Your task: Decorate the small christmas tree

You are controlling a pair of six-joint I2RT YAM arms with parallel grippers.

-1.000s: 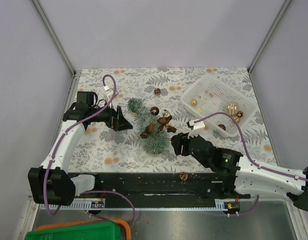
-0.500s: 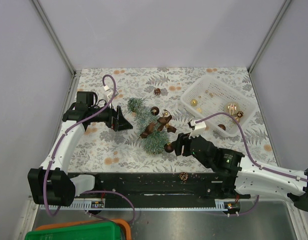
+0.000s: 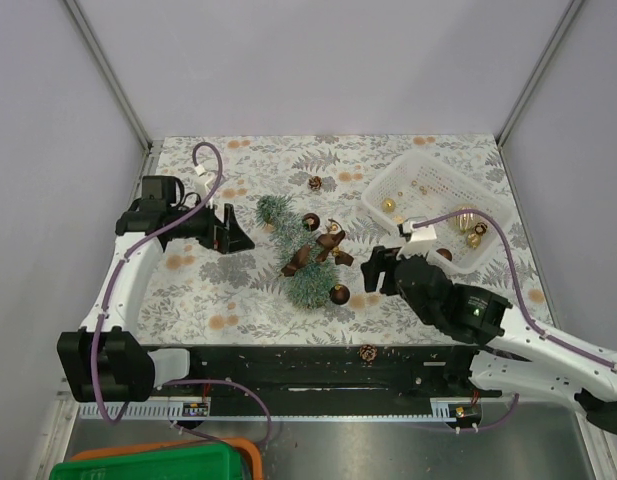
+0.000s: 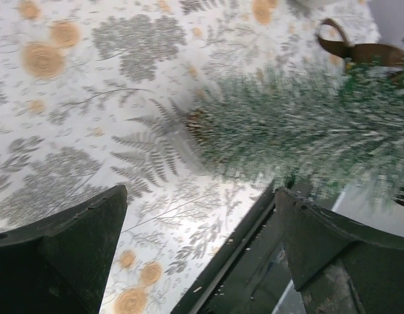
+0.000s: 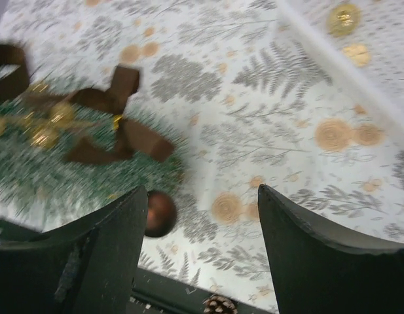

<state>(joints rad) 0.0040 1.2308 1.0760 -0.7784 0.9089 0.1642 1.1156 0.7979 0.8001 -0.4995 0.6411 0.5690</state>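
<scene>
The small christmas tree (image 3: 300, 262) sits mid-table, its tip toward the far left, with brown bows (image 3: 321, 248) and small baubles on it. A brown bauble (image 3: 339, 294) rests at its wide lower edge. My right gripper (image 3: 373, 270) stands open just right of that bauble, apart from it. In the right wrist view the bauble (image 5: 160, 213) lies beside the left finger (image 5: 90, 255), below the blurred tree (image 5: 51, 163). My left gripper (image 3: 238, 232) is open to the left of the tree's tip. The tree (image 4: 306, 131) is ahead of it and nothing is between the fingers (image 4: 57, 255).
A white basket (image 3: 420, 158) with gold baubles (image 3: 475, 238) stands at the back right. One pine cone (image 3: 315, 183) lies behind the tree. Another (image 3: 368, 352) sits on the black rail at the near edge. A green bin (image 3: 158, 465) is at the bottom left.
My right gripper has opened wider and drawn back to the right, leaving the brown bauble at the tree's lower edge. The left gripper has shifted slightly left, away from the tree.
</scene>
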